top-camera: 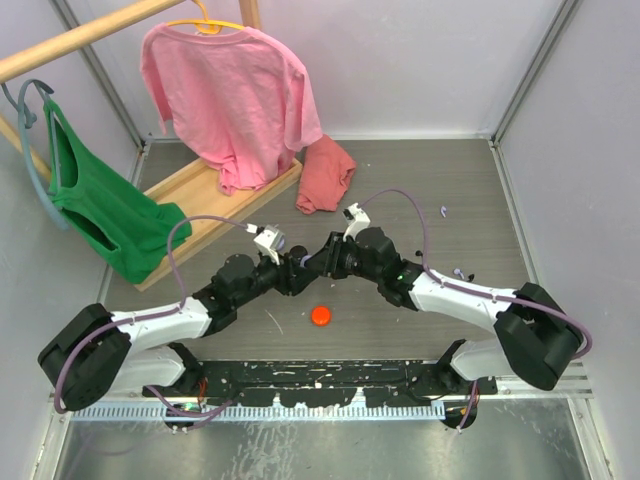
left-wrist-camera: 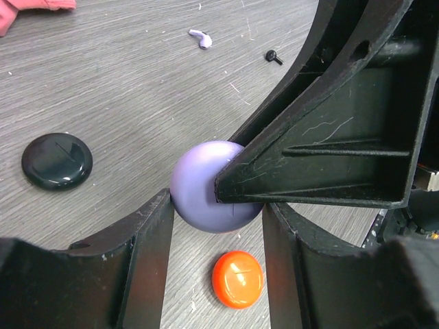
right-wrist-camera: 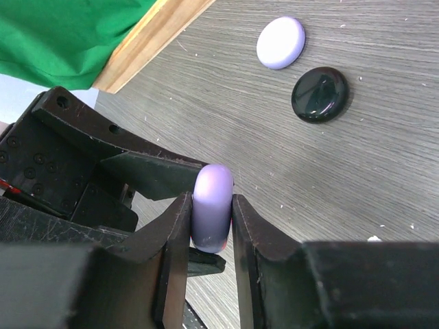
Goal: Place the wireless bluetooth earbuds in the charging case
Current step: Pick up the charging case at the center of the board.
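Note:
Both grippers are at one lavender round charging case [left-wrist-camera: 199,185] above the table. My left gripper [left-wrist-camera: 216,209] is opening around its rim, one finger on each side. My right gripper [right-wrist-camera: 212,205] is shut on the same case [right-wrist-camera: 212,195], pinching its two flat faces edge-on; one right finger crosses the left wrist view. In the top view the two grippers [top-camera: 302,264] meet at the table's middle. A lavender earbud [left-wrist-camera: 200,38] and a black earbud [left-wrist-camera: 274,57] lie loose on the table beyond the case.
An orange puck [left-wrist-camera: 236,277] lies below the held case, also seen as the orange puck [top-camera: 321,316]. A black puck [left-wrist-camera: 57,160] lies to the left. A second lavender puck [right-wrist-camera: 280,42] sits by the black puck [right-wrist-camera: 319,94]. A wooden rack base [top-camera: 215,200] and hanging shirts stand at the back left.

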Motion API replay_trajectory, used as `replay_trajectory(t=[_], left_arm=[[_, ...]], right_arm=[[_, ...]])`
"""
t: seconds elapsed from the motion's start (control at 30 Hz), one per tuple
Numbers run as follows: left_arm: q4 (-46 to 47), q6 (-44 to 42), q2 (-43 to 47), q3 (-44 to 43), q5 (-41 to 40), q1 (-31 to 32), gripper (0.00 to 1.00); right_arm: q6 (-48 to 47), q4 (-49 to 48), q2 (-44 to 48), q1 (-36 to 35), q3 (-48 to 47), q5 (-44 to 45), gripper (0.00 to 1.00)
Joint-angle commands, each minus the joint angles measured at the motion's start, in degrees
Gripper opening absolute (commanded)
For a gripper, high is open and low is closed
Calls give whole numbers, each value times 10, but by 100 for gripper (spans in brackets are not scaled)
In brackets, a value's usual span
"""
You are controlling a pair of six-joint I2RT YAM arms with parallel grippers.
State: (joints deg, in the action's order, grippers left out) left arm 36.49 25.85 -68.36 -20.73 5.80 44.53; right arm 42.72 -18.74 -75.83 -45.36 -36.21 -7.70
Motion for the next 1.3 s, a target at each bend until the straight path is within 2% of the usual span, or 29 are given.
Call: replay_trajectory(t=[0.0,0.17,0.4,0.6,0.83,1.0,1.13,1.27], left_arm=[[32,-19,9,-9,9,1,50],[-6,-46,16,-23,46,1,63],[-39,-89,44,-23,123,-26,68],[-36,-121,55,-34,222,-45,69],[14,-136,48,-49,324,-61,67],[46,-126,22,-69,385,-61,65],[103,-90,-3,-73,427,-61,60],[121,-68,-20,-83,457,-61,54]], right_arm=[[-57,32,24,1,-38,-18,21],[-117,99,36,7,-76,-36,14],[-249,257,69,29,-148,-53,13],[-364,385,82,36,-212,-73,13],[-455,497,78,36,-276,-132,13],[-490,524,76,37,-300,-193,13],[-512,538,71,36,-314,-229,13],[-533,543,72,36,-318,-269,12]])
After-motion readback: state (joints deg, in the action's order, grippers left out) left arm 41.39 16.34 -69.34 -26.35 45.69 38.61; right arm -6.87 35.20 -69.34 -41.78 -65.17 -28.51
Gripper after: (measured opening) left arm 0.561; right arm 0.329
